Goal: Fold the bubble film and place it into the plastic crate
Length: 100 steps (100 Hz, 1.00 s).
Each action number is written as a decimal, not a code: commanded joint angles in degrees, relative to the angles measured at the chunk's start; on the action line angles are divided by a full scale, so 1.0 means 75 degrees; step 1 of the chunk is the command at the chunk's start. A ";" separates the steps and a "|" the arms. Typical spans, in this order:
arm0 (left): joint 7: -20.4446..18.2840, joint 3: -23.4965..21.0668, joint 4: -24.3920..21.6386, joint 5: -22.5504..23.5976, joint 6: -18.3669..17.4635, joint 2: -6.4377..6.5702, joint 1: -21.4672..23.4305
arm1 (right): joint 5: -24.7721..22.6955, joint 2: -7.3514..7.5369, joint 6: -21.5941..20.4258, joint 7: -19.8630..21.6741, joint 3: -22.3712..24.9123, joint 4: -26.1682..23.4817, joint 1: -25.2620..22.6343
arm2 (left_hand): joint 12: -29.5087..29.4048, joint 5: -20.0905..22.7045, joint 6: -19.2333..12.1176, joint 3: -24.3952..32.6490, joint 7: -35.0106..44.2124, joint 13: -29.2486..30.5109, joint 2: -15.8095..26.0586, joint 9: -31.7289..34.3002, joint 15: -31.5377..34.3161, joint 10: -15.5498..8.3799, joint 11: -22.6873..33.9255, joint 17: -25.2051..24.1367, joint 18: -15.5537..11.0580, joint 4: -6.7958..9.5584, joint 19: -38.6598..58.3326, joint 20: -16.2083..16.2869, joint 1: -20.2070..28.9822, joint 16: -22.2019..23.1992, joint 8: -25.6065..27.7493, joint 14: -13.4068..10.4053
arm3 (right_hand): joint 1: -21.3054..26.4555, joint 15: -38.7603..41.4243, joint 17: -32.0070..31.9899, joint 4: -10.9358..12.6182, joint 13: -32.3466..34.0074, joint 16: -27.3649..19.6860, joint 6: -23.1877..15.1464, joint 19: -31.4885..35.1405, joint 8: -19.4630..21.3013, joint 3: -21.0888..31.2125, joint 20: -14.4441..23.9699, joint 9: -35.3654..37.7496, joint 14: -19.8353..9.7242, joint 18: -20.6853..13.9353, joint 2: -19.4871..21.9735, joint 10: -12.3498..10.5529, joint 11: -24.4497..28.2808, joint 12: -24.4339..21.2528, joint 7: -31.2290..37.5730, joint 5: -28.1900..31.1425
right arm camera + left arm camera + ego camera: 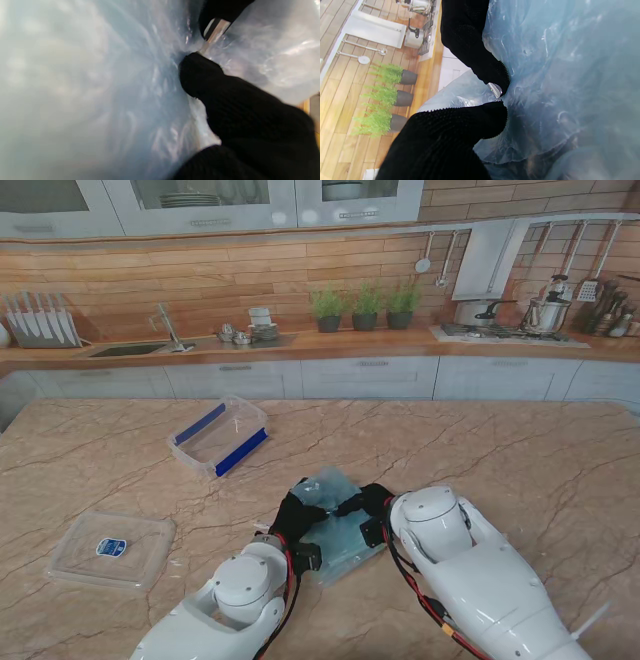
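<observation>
Pinching the bubble film, left hand and right hand grip close together.

A: What stands between the hands and the plastic crate?
B: Bare marble table; the crate sits at eleven o'clock from the bubble film, open side up.
A: Anything else nearby?
B: A clear lid lies at nine o'clock, well apart. From twelve round to three the table is free.
</observation>
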 commanded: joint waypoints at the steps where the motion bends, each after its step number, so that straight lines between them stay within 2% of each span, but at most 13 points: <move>1: -0.0029 0.0054 0.0044 0.0047 -0.0157 -0.0019 0.0017 | -0.0038 -0.0008 -0.0070 -0.0038 -0.0024 -0.0020 -0.0160 | -0.0047 -0.0230 -0.0146 -0.0292 -0.0282 -0.0192 -0.0288 -0.0252 -0.0275 -0.0178 -0.0220 -0.0225 -0.0318 0.0414 -0.0167 -0.0058 -0.0059 0.0117 -0.0218 -0.0259 | 0.0408 0.0241 -0.0222 -0.0165 0.0238 0.0011 -0.0457 0.0425 0.0179 0.0179 0.0185 0.0672 -0.0028 0.0399 -0.0160 -0.0181 0.0237 -0.0011 0.0666 0.0469; 3: -0.0043 0.0067 0.0058 0.0124 -0.0198 -0.0010 0.0013 | -0.0044 -0.0013 -0.0094 -0.0070 -0.0012 -0.0038 -0.0176 | 0.0079 -0.0248 -0.0130 -0.0591 -0.0396 -0.0259 -0.0231 -0.0298 -0.0435 -0.0173 -0.0369 -0.0297 -0.0444 0.0571 -0.0284 0.0195 -0.0146 0.0174 -0.0376 -0.0254 | 0.0415 0.0264 -0.0254 -0.0165 0.0255 0.0014 -0.0489 0.0425 0.0212 0.0196 0.0188 0.0705 -0.0016 0.0404 -0.0179 -0.0193 0.0239 -0.0014 0.0706 0.0492; 5: -0.0053 0.0079 0.0073 0.0202 -0.0240 -0.0001 0.0007 | -0.0049 -0.0019 -0.0117 -0.0107 0.0001 -0.0056 -0.0191 | 0.0105 -0.0265 -0.0107 -0.0704 -0.0539 -0.0354 -0.0218 -0.0358 -0.0527 -0.0169 -0.0478 -0.0385 -0.0562 0.0630 -0.0348 0.0462 -0.0318 0.0190 -0.0506 -0.0251 | 0.0420 0.0293 -0.0297 -0.0165 0.0272 0.0020 -0.0518 0.0422 0.0242 0.0219 0.0192 0.0735 -0.0008 0.0408 -0.0199 -0.0202 0.0243 -0.0013 0.0742 0.0511; 11: -0.0113 0.0108 0.0115 0.0441 -0.0386 0.0040 -0.0008 | -0.0075 -0.0043 -0.0203 -0.0254 0.0047 -0.0112 -0.0244 | -0.0249 -0.0311 -0.0045 -0.0761 -0.1018 -0.0796 -0.0064 -0.0640 -0.0514 -0.0174 -0.0620 -0.0631 -0.0580 0.0784 -0.0656 0.0774 -0.1110 0.0007 -0.0859 -0.0314 | 0.0415 0.0338 -0.0400 -0.0166 0.0293 0.0027 -0.0623 0.0389 0.0298 0.0257 0.0186 0.0781 -0.0017 0.0402 -0.0237 -0.0231 0.0252 -0.0012 0.0815 0.0563; 13: -0.0144 0.0114 0.0125 0.0517 -0.0446 0.0058 -0.0010 | -0.0095 -0.0054 -0.0237 -0.0322 0.0063 -0.0133 -0.0263 | -0.0428 -0.0342 0.0019 -0.0817 -0.1244 -0.1096 0.0165 -0.0782 -0.0417 -0.0165 -0.0669 -0.0747 -0.0581 0.0946 -0.0783 0.0816 -0.1584 -0.0184 -0.1019 -0.0389 | 0.0413 0.0349 -0.0433 -0.0165 0.0291 0.0029 -0.0656 0.0372 0.0312 0.0267 0.0181 0.0788 -0.0021 0.0404 -0.0255 -0.0242 0.0253 -0.0013 0.0835 0.0577; 15: -0.0174 0.0119 0.0134 0.0588 -0.0506 0.0076 -0.0011 | -0.0122 -0.0063 -0.0275 -0.0384 0.0079 -0.0153 -0.0283 | -0.0576 -0.0386 0.0043 -0.0923 -0.1452 -0.1467 0.0466 -0.0938 -0.0232 -0.0163 -0.0736 -0.0890 -0.0575 0.1193 -0.0927 0.0867 -0.2083 -0.0749 -0.1197 -0.0466 | 0.0415 0.0362 -0.0470 -0.0163 0.0289 0.0031 -0.0698 0.0352 0.0330 0.0287 0.0174 0.0799 -0.0024 0.0404 -0.0291 -0.0256 0.0257 -0.0014 0.0862 0.0594; 16: -0.0189 0.0121 0.0139 0.0623 -0.0536 0.0085 -0.0011 | -0.0137 -0.0066 -0.0298 -0.0412 0.0086 -0.0163 -0.0292 | -0.0613 -0.0425 0.0049 -0.0984 -0.1528 -0.1614 0.0513 -0.1014 -0.0236 -0.0166 -0.0776 -0.0970 -0.0583 0.1238 -0.0981 0.0871 -0.2265 -0.0889 -0.1248 -0.0476 | 0.0411 0.0366 -0.0483 -0.0163 0.0288 0.0031 -0.0710 0.0344 0.0337 0.0293 0.0172 0.0802 -0.0026 0.0404 -0.0301 -0.0270 0.0259 -0.0015 0.0872 0.0599; 24: -0.0329 0.0125 0.0169 0.0888 -0.0784 0.0166 -0.0010 | -0.0319 -0.0063 -0.0544 -0.0596 0.0153 -0.0257 -0.0387 | -0.0860 -0.0623 0.0060 -0.1728 -0.2381 -0.2602 0.0241 -0.1648 -0.0727 -0.0171 -0.1305 -0.1684 -0.0590 0.1028 -0.1458 0.0891 -0.3056 -0.1403 -0.1714 -0.0443 | 0.0375 0.0400 -0.0522 -0.0176 0.0307 0.0027 -0.0896 0.0304 0.0403 0.0350 0.0153 0.0882 -0.0102 0.0391 -0.0485 -0.0392 0.0280 -0.0036 0.0984 0.0659; 31: -0.0403 0.0113 0.0166 0.1109 -0.0914 0.0226 -0.0004 | -0.0511 -0.0039 -0.0795 -0.0721 0.0220 -0.0369 -0.0494 | -0.1006 -0.0692 0.0068 -0.2244 -0.2709 -0.2931 0.0285 -0.1886 -0.1065 -0.0169 -0.1613 -0.1907 -0.0620 0.0934 -0.1759 0.0981 -0.3418 -0.1594 -0.1864 -0.0422 | 0.0326 0.0456 -0.0546 -0.0196 0.0374 0.0028 -0.1023 0.0274 0.0492 0.0361 0.0137 0.0951 -0.0202 0.0376 -0.0709 -0.0473 0.0363 -0.0005 0.1117 0.0679; 48: -0.0406 -0.0001 -0.0042 0.1323 -0.1044 0.0314 0.0096 | -0.0932 0.0050 -0.1419 -0.0939 0.0420 -0.0729 -0.0805 | -0.1095 -0.0673 0.0086 -0.2749 -0.2845 -0.2928 0.0577 -0.1864 -0.1161 -0.0088 -0.1755 -0.1968 -0.0588 0.0922 -0.1971 0.1067 -0.3496 -0.1641 -0.1904 -0.0327 | 0.0157 0.0727 -0.0758 -0.0236 0.0519 0.0045 -0.1157 0.0078 0.0762 0.0241 0.0061 0.0958 -0.0413 0.0467 -0.1001 -0.0428 0.0829 0.0248 0.1439 0.0608; 64: -0.0255 -0.0185 -0.0304 0.1694 -0.1163 0.0391 0.0219 | -0.1248 0.0147 -0.2108 -0.1065 0.0630 -0.1108 -0.1144 | -0.1104 -0.0421 0.0121 -0.3049 -0.2988 -0.2935 0.0819 -0.1770 -0.1107 0.0041 -0.1830 -0.1989 -0.0614 0.0946 -0.2014 0.1132 -0.3381 -0.1564 -0.1934 -0.0191 | 0.0131 0.0823 -0.1243 -0.0217 0.0403 0.0045 -0.1300 -0.0036 0.0836 0.0146 0.0079 0.0866 -0.0370 0.0611 -0.0892 -0.0434 0.0972 0.0336 0.1505 0.0539; 83: -0.0039 -0.0601 -0.0650 0.2780 -0.1807 0.0591 0.0408 | -0.1582 0.0249 -0.2909 -0.1200 0.0923 -0.1580 -0.1537 | -0.1187 -0.0323 0.0154 -0.3357 -0.3152 -0.3049 0.0948 -0.1809 -0.1337 0.0112 -0.2007 -0.2004 -0.0759 0.0950 -0.2387 0.0914 -0.3352 -0.1703 -0.1962 -0.0127 | 0.0154 0.0202 -0.1911 -0.0144 -0.0034 -0.0129 -0.1653 -0.0833 0.0899 0.0078 -0.0105 0.0794 -0.0146 0.0914 -0.0556 -0.0853 0.0523 0.0186 0.1377 0.0439; 100: 0.0043 -0.0995 -0.1023 0.4002 -0.2152 0.0817 0.0626 | -0.1817 0.0246 -0.3756 -0.1588 0.1081 -0.1796 -0.1797 | -0.1295 -0.0127 0.0164 -0.3611 -0.3338 -0.3138 0.1079 -0.1765 -0.1589 0.0185 -0.2212 -0.2038 -0.0793 0.0957 -0.2644 0.0711 -0.3326 -0.1864 -0.2001 -0.0085 | 0.0203 -0.0406 -0.2219 -0.0111 -0.0280 -0.0204 -0.1792 -0.1343 0.0814 0.0110 -0.0197 0.0915 0.0085 0.1049 -0.0439 -0.1068 -0.0011 0.0082 0.1249 0.0466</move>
